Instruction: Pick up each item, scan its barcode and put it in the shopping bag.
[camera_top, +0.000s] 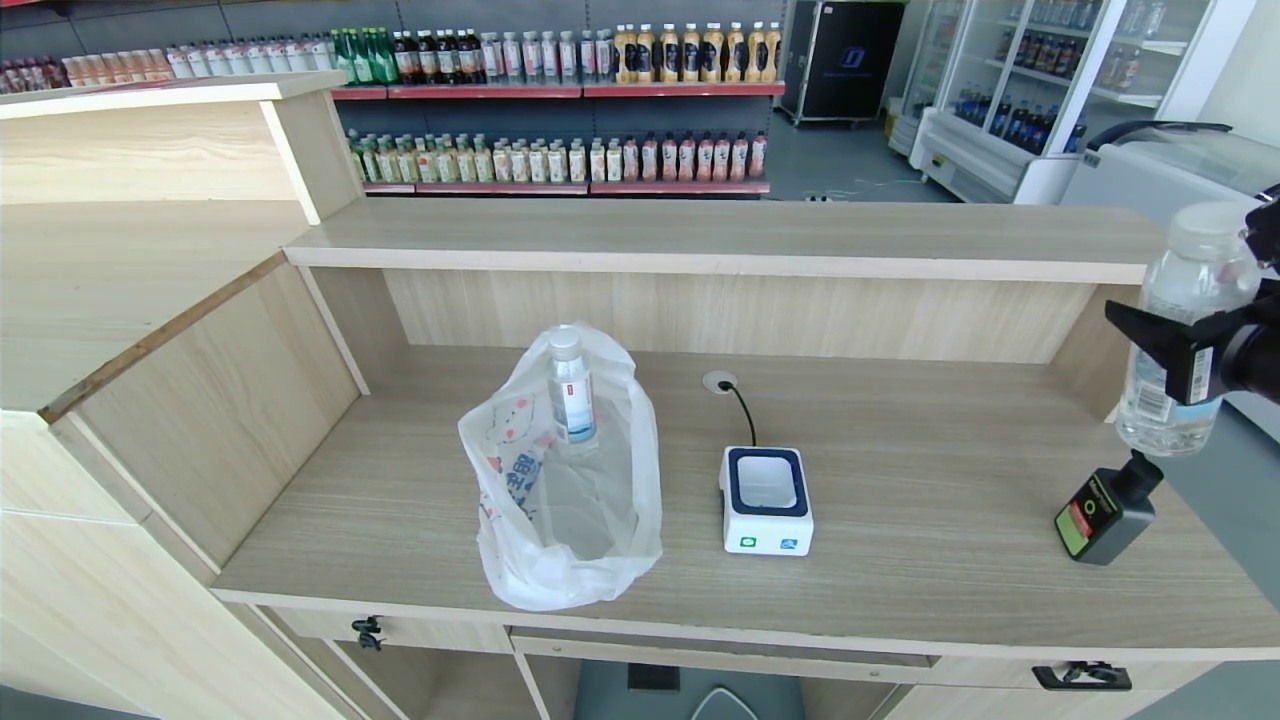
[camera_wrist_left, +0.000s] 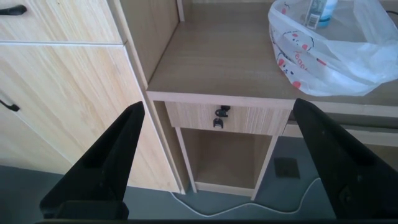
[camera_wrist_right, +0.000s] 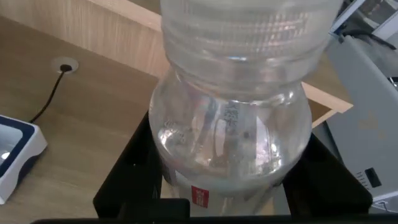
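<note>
Clear plastic water bottle (camera_top: 1185, 320) is clamped upright in my right jaws, raised off the counter (camera_top: 930, 470) at its right end, above a black handheld unit (camera_top: 1100, 512) with a green and red face. My left jaws are spread wide, nothing between them, held well above the counter's level, out in front of its left part, facing a drawer (camera_wrist_left: 261, 118) with a key in its lock. I see the white shopping bag (camera_top: 560, 490) standing open mid-counter, a second bottle (camera_top: 571, 388) upright inside it. White scanner (camera_top: 766, 498) sits just right of the bag, cable running to a grommet (camera_top: 719, 381) behind.
</note>
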